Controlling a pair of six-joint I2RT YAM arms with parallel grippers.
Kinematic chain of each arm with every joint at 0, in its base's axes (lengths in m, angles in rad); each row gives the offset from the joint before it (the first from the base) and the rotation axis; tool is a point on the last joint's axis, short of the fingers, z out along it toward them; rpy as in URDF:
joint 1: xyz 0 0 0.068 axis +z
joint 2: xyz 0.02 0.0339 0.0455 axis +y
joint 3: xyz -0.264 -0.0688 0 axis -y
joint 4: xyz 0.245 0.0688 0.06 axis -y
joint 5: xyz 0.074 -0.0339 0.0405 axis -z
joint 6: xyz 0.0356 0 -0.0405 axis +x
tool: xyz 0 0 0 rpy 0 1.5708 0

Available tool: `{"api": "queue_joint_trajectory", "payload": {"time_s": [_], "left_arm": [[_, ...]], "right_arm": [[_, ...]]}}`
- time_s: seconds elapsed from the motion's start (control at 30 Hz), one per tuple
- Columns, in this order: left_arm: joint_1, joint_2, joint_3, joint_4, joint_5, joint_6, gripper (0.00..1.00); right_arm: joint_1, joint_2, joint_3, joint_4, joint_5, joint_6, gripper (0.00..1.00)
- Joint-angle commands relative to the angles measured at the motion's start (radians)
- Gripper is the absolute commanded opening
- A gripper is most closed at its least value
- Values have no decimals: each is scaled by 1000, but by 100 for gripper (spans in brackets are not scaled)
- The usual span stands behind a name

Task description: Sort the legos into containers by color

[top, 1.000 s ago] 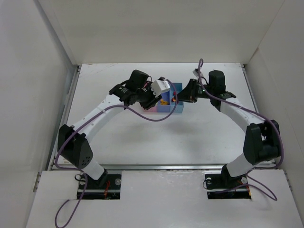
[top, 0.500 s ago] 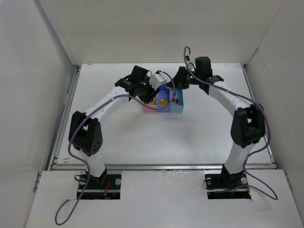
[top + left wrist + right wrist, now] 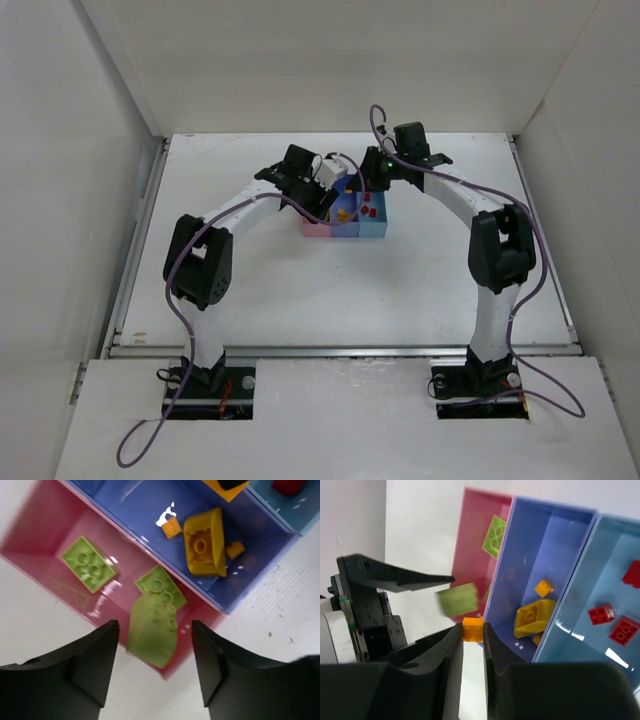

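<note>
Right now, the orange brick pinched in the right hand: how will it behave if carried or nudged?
Probably rigid: the orange brick looks like hard moulded plastic, unsquashed between the fingers of the right hand. Likely very light, being far smaller than the medium blue bin. It might pivot or slip, since only the fingertips pinch its smooth sides.

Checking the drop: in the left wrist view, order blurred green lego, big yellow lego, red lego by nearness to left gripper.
1. Blurred green lego, inside the left gripper.
2. Big yellow lego, medium blue bin.
3. Red lego, light blue bin, top right.
</note>
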Motion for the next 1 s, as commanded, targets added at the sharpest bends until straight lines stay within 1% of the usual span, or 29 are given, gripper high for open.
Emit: {"api": "queue_joint_trajectory", "payload": {"time_s": [0.0,0.07,0.1,0.13,0.2,0.23,0.4,0.47,0.53,0.6,0.63,0.67,0.8,0.83,0.87,0.93,0.97], "left_arm": [[12,-16,40,28,-9,-33,60],[34,-16,31,28,-9,-33,64],[34,-16,30,28,-9,-33,68],[34,-16,30,28,-9,-33,70],[34,-25,40,28,-9,-33,72],[34,-25,53,28,17,-33,73],[43,-63,136,23,89,-86,74],[52,-63,216,-14,103,-117,74],[76,-74,276,-40,103,-131,74],[86,-88,287,-72,84,-154,74],[99,-88,287,-72,73,-154,74],[109,-112,268,-83,73,-165,74],[139,-154,204,-83,21,-165,74],[140,-154,204,-83,8,-165,74],[150,-164,192,-83,8,-179,74],[164,-175,181,-83,8,-192,74],[175,-175,181,-74,8,-193,74]], "right_arm": [[-2,-13,61,5,6,-17,0],[-2,-13,62,5,6,-17,0],[-2,-13,62,5,6,-8,0],[-2,-4,62,-6,6,-8,0],[-2,-4,74,-6,6,-8,0],[-2,-4,83,-17,6,-8,0],[18,27,115,-37,58,-17,0],[32,51,138,-78,84,-42,0],[48,71,181,-112,142,-51,0],[61,104,210,-167,197,-82,0],[70,104,219,-167,198,-82,1],[71,114,220,-179,213,-82,3],[71,114,197,-180,237,-82,29],[71,114,197,-167,222,-82,48],[80,114,196,-167,205,-91,55],[80,114,221,-167,196,-100,65],[92,114,221,-167,196,-112,66]]}}
